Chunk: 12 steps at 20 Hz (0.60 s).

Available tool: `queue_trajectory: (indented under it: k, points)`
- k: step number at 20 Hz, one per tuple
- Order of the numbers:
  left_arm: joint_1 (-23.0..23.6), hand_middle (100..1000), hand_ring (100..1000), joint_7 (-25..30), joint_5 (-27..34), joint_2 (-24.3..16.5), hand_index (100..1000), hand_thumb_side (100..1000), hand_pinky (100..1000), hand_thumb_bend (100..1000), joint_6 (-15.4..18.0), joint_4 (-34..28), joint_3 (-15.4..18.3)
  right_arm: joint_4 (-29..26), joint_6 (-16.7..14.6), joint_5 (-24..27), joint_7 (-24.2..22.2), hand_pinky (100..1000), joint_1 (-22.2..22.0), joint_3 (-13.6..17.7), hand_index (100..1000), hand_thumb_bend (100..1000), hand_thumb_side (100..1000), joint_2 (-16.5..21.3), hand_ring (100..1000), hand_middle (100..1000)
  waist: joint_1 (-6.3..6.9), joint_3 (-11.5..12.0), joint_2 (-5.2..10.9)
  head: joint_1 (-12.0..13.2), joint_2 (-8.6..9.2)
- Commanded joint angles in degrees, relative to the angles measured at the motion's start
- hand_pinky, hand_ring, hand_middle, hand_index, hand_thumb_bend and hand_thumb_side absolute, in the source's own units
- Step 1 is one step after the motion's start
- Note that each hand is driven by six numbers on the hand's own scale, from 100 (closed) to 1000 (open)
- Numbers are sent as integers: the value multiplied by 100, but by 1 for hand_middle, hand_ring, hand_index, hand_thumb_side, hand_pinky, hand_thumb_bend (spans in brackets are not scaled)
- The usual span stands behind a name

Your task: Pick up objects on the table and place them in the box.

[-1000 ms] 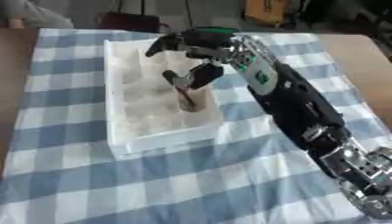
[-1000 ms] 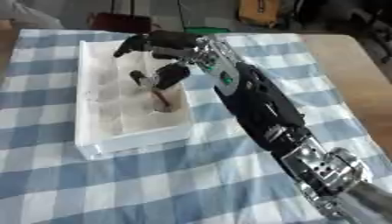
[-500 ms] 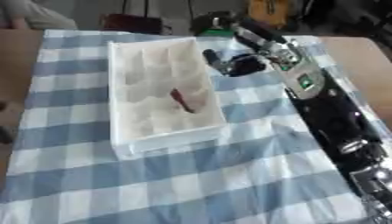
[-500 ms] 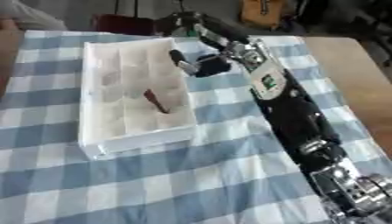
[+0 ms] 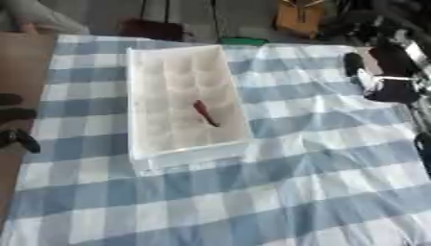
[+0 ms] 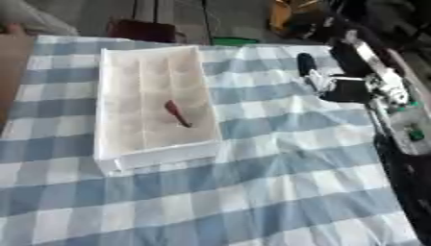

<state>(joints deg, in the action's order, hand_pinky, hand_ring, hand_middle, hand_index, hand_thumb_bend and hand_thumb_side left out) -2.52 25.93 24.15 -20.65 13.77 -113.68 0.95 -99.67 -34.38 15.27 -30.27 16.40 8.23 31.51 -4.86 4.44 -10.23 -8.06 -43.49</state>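
A white box (image 5: 139, 96) with several compartments stands on the checked cloth, left of centre. One thin dark red object (image 5: 205, 113) lies slanted inside it, toward the box's right wall. My right hand (image 6: 345, 89) hovers over the cloth to the right of the box, well apart from it. Its fingers are relaxed and hold nothing. Dark fingers of my left hand (image 5: 15, 115) poke in at the left edge of the left eye view, spread and empty, beside the cloth's left border.
A blue and white checked cloth (image 5: 295, 182) covers the table, with bare brown tabletop (image 5: 21, 57) showing at the far left. Beyond the far edge stand a dark red thing (image 5: 151, 29) and a yellow-brown object (image 5: 299, 14).
My right hand has let go of the dark red object, lifted out of the box and drawn back to the right. The object now lies flat in the box.
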Motion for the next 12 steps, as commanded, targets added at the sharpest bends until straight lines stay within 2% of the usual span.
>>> queue_trajectory:
  k: [1, 2, 6, 7, 8, 9, 12]
  points:
    - [5, 790, 777, -50, -28, -135, 894, 527, 509, 817, 41, -91, 68, -389, -48, 388, -301, 810, -135, 330, 894, 100, 380, 186, 738, 780, 37, -26, 103, 20, 6]
    - [10, 791, 779, -61, -27, -132, 894, 524, 511, 818, 53, -91, 75, -436, 6, 433, -294, 782, -192, 384, 878, 100, 479, 166, 717, 766, 43, -36, 107, 23, 35]
    - [41, 793, 783, -216, 9, -113, 895, 525, 511, 815, 171, -91, 160, -633, 169, 699, -294, 764, -380, 612, 865, 100, 515, 53, 698, 756, 75, -86, 105, 56, 131]
    - [63, 812, 817, -363, 11, -104, 894, 521, 524, 823, 209, -91, 227, -663, 218, 769, -286, 757, -432, 688, 858, 100, 523, 16, 689, 752, 85, -107, 105, 47, 160]
    - [77, 826, 831, -549, -6, -107, 896, 599, 534, 713, 236, -91, 269, -700, 270, 830, -281, 753, -473, 753, 851, 100, 529, -7, 683, 748, 90, -122, 105, 45, 177]
    - [111, 828, 834, -881, 1, -87, 897, 515, 534, 834, 216, -91, 342, -720, 344, 878, -262, 751, -530, 839, 848, 100, 530, -43, 680, 747, 98, -137, 106, 52, 209]
    - [138, 832, 837, -1620, -32, -78, 896, 503, 537, 834, 223, -91, 418, -802, 512, 936, -237, 746, -638, 998, 844, 100, 528, -98, 676, 744, 113, -175, 102, 61, 273]
